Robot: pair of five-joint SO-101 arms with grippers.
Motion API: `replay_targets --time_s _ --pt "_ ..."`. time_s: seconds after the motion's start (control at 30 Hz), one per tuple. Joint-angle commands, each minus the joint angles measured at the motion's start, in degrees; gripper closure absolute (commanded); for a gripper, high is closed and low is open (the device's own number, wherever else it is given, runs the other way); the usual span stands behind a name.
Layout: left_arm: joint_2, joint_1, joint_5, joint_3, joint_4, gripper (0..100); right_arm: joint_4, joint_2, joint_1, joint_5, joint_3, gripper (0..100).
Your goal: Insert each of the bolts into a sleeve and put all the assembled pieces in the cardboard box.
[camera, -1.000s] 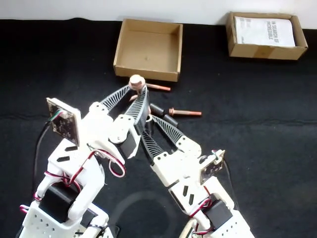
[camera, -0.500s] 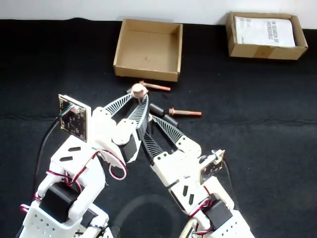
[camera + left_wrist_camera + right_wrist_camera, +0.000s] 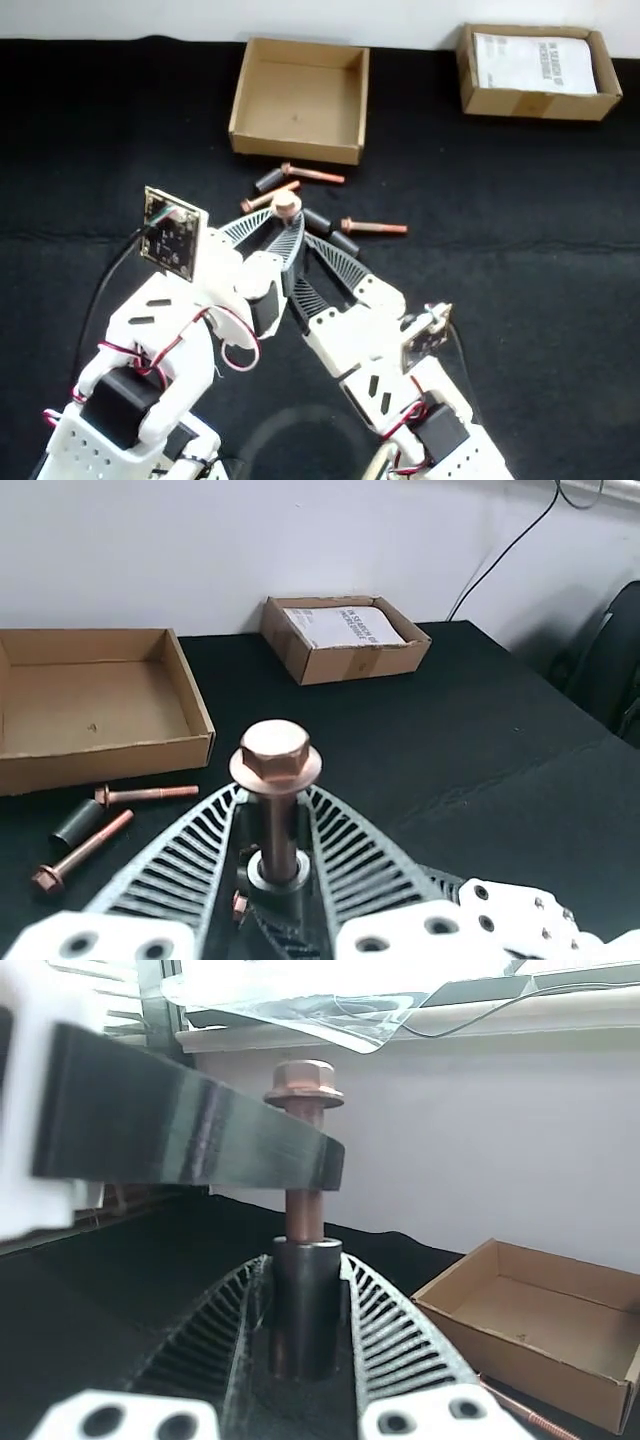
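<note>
I see my left gripper [image 3: 275,800] clenched on the upright bolt [image 3: 275,762] and my right gripper [image 3: 306,1262] grasping the sleeve [image 3: 306,1310] beneath, shank tip inside it, the bolt now drawn down from the cardboard box [image 3: 296,148] at upper centre toward mid-frame.

Your black counter [image 3: 540,320] carries an open box [image 3: 295,148], a paper-filled box [image 3: 530,104], and loose bolts [image 3: 375,227] and sleeves [image 3: 268,180] near the open one.

One camera looks down over my bench [image 3: 520,300]; both wrist cameras closely face the same bolt [image 3: 276,765].
</note>
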Motion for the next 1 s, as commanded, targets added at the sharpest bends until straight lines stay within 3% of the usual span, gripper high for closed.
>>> replay_targets --time_s 0.0,0.2,0.63,0.83,0.97 --pt "-0.1 0.7 -2.6 -3.1 1.1 90 0.0 -0.8 0.8 2.8 7.9 99.1" --pt "-0.3 0.6 -2.8 -3.4 5.6 75 0.0 -0.8 0.8 2.9 7.9 99.1" --pt "-0.4 -13.1 -3.0 -13.6 20.6 75 0.0 -0.8 5.1 3.1 7.7 99.1" --pt "-0.4 -21.7 -2.9 -12.9 23.8 75 0.5 -0.2 10.1 2.7 1.0 99.1" --pt "-0.4 -25.4 -2.9 -8.0 23.9 75 7.2 -0.2 14.2 2.7 -5.1 99.1"
